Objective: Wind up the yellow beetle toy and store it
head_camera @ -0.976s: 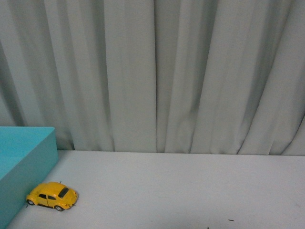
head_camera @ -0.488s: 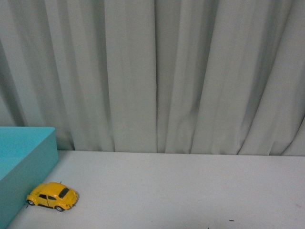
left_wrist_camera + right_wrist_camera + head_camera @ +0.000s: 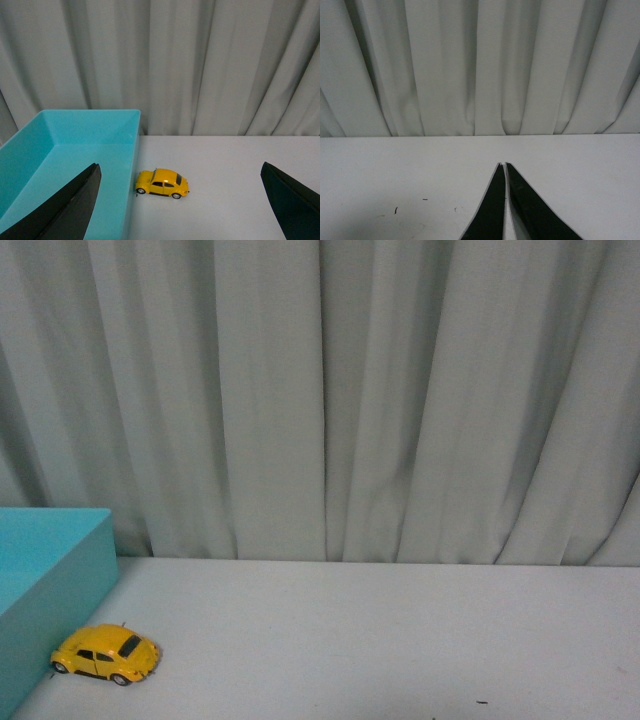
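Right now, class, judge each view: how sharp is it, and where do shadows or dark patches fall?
Front view: dim and soft, car slightly blurred, faint shadow beneath it. Left wrist view: sharper, car crisp; left gripper only a black silhouette. Right wrist view: even light on the curtain, right gripper black, without detail.

Surface finish record: toy, bin, tabletop, backdrop, fingers.
Yellow beetle toy (image 3: pixel 162 183): glossy painted body, dark windows. Turquoise bin (image 3: pixel 75 150): smooth, plastic-looking walls, low sheen. Tabletop (image 3: pixel 400 640): smooth matt white with a few small dark marks. Curtain (image 3: pixel 350 390): matt pale grey cloth in soft folds. Left fingers (image 3: pixel 65 210) and right fingers (image 3: pixel 492 210): black, smooth, matt.
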Robot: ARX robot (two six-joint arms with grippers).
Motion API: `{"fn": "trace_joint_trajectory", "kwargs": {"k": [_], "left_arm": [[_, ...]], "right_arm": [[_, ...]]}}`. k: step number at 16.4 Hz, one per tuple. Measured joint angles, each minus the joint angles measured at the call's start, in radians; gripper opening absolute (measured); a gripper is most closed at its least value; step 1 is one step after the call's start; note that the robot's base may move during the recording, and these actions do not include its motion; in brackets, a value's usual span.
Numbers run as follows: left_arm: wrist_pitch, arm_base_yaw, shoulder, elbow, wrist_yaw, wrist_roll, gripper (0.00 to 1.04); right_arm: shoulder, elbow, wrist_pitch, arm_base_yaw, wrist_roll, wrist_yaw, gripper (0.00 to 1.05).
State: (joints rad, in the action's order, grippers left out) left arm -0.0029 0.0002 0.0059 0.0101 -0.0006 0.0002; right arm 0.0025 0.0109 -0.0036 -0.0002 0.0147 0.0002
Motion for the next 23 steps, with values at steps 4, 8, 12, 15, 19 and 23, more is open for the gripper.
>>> {"fn": "trace_joint_trajectory", "kwargs": {"k": [4, 8, 12, 15, 19, 23], "left_arm": [[0.0, 0.0, 0.0, 0.0, 0.0, 0.0, 0.98], [0.0, 0.0, 0.0, 0.0, 0.0, 0.0, 0.98], [0.0, 0.0, 0.0, 0.0, 0.0, 0.0, 0.98], [-0.076, -0.013, 0.013, 0.02, -0.028, -0.024, 0.98], [0.187, 0.287, 0.822, 0.363, 0.083, -0.038, 0.98], [0.277, 0.315, 1.239, 0.609, 0.135, 0.198, 0.98]], "right_arm": [[0.0, 0.0, 0.0, 0.0, 0.0, 0.0, 0.29], [0.0, 0.0, 0.0, 0.0, 0.0, 0.0, 0.52], [0.0, 0.0, 0.0, 0.0, 0.0, 0.0, 0.87], [0.0, 0.0, 0.0, 0.0, 0.0, 0.0, 0.98], [0.001, 0.0, 0.0, 0.0, 0.0, 0.002, 0.98], [0.001, 0.0, 0.0, 0.0, 0.0, 0.0, 0.98]]}}
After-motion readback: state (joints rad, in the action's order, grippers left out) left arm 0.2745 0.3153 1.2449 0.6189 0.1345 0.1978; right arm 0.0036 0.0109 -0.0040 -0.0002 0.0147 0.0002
